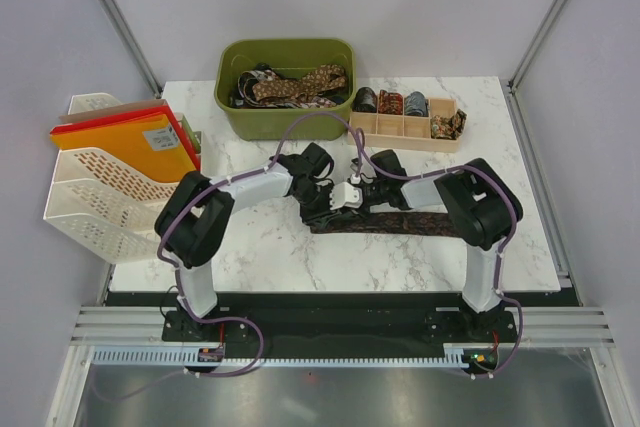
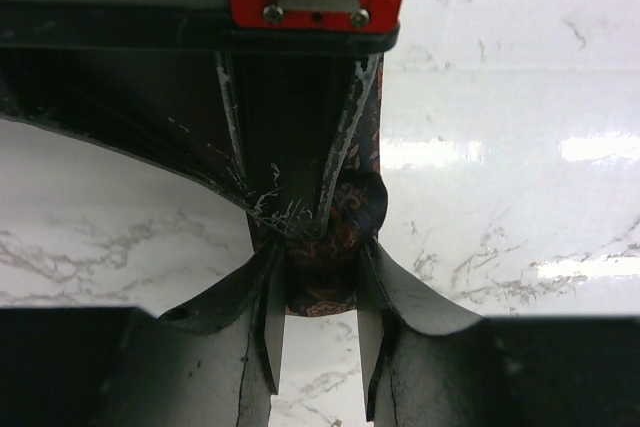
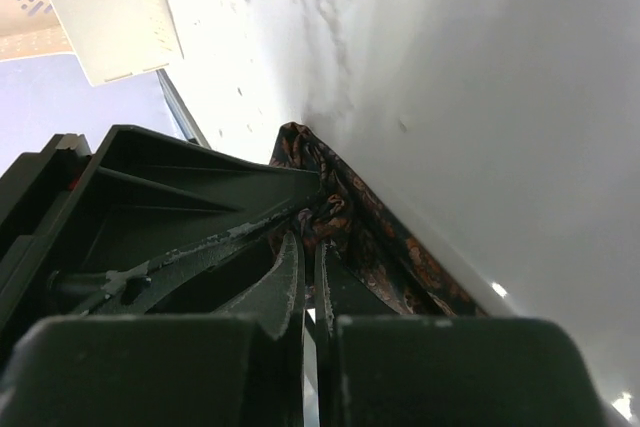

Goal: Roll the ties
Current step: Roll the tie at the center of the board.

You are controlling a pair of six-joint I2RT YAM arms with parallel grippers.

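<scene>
A dark brown patterned tie point(image 1: 400, 223) lies flat across the table's middle, its left end wound into a small roll. My left gripper point(image 1: 326, 201) is opening around that roll point(image 2: 330, 292), one finger on each side. In the left wrist view my left gripper point(image 2: 322, 272) faces the closed fingers point(image 2: 295, 177) of the right gripper, which reach into the roll from the far side. My right gripper point(image 1: 353, 194) is shut, its tips point(image 3: 310, 242) pinching the tie's fabric point(image 3: 400, 252) at the roll's core. More ties point(image 1: 300, 82) lie loose in the green bin.
The green bin point(image 1: 232, 97) stands at the back centre. To its right is a wooden divider box point(image 1: 400, 133) holding rolled ties point(image 1: 390, 102). A white mesh file tray point(image 1: 90, 187) with orange folders point(image 1: 140, 137) stands at the left edge.
</scene>
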